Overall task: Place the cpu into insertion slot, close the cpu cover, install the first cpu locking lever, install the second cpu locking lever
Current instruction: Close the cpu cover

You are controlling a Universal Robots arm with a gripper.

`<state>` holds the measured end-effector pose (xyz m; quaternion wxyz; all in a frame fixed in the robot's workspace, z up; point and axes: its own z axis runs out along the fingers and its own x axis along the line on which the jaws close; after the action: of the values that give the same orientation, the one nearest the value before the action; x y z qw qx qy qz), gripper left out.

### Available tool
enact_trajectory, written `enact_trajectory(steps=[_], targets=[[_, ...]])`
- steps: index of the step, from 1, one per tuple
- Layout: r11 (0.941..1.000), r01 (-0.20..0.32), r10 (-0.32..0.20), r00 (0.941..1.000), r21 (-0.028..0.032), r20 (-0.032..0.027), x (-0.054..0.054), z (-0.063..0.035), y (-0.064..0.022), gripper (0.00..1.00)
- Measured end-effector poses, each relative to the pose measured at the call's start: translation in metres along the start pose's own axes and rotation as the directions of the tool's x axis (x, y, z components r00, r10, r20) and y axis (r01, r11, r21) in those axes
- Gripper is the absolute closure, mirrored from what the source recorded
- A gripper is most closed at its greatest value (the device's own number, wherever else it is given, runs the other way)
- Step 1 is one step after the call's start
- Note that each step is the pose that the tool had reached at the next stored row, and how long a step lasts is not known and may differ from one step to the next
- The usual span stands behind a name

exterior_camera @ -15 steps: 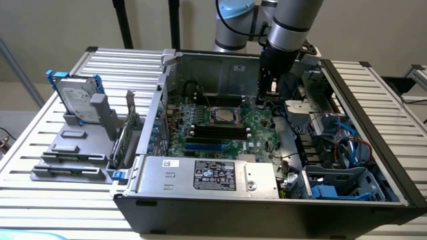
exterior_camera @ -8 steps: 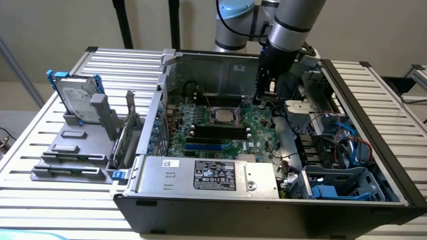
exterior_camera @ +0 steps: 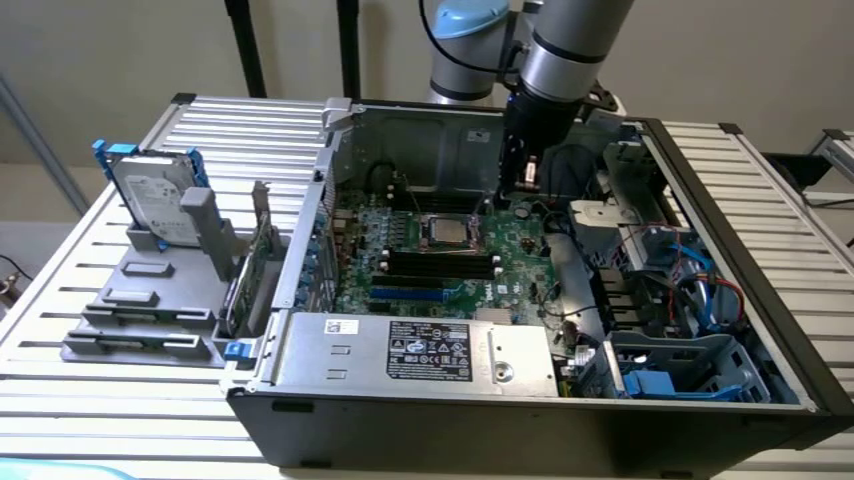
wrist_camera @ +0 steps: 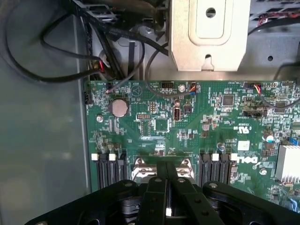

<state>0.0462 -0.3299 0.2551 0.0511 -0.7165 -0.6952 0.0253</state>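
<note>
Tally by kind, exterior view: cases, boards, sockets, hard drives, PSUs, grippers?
PC case: 1
green motherboard: 1
insertion slot: 1
hard drive: 1
power supply: 1
gripper: 1
Total: 6

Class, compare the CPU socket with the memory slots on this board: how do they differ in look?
The socket is square with a silvery metal frame; the memory slots are long, narrow and black. The socket is one unit; the slots lie in parallel rows. Both sit on the green board.
</note>
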Motion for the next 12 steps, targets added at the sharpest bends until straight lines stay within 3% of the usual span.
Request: enact_trajectory(steps=[12], targets=[[1.0000,0.005,-0.005,1.0000,0.0002,0.0004,-0.003,0.0014,-0.0307,0.89]])
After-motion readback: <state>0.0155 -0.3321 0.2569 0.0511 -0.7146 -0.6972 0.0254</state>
